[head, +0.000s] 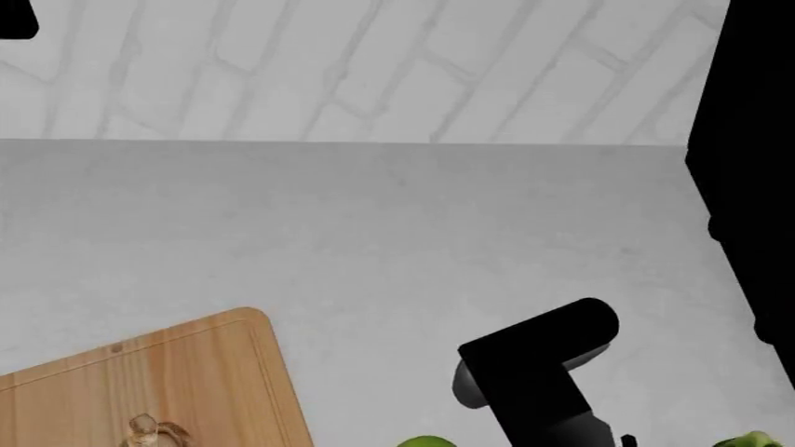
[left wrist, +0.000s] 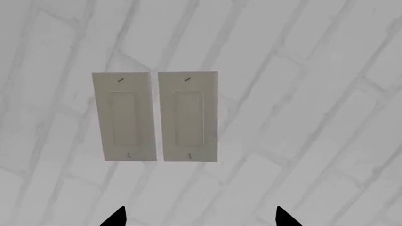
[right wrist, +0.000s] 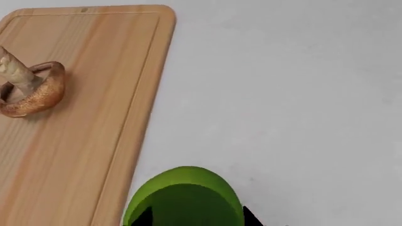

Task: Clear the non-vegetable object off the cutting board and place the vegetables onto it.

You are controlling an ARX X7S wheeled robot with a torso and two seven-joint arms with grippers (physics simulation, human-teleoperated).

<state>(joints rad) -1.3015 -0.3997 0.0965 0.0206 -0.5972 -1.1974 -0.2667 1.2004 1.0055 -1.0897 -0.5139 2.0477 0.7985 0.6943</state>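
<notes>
Bench (head: 372, 242): pale grey, speckled surface, runs back to meet the wall. Wall (head: 372, 65): white-painted brick, faint grey joints. Two beige switch plates (left wrist: 155, 116) mounted on the wall side by side, just apart, each with a recessed rectangular panel.

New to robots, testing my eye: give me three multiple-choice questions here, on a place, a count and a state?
1. Where is the brown-capped mushroom? A on the light wooden cutting board; B on the floor; C between fingers.
2. How many pale rectangular plates on the white brick wall? A one; B two; C four.
3. The left gripper's fingers are: A apart, empty; B shut together; C holding something.
Answers: A, it lies on wood; B, two side by side; A, only wall shows between them.
</notes>
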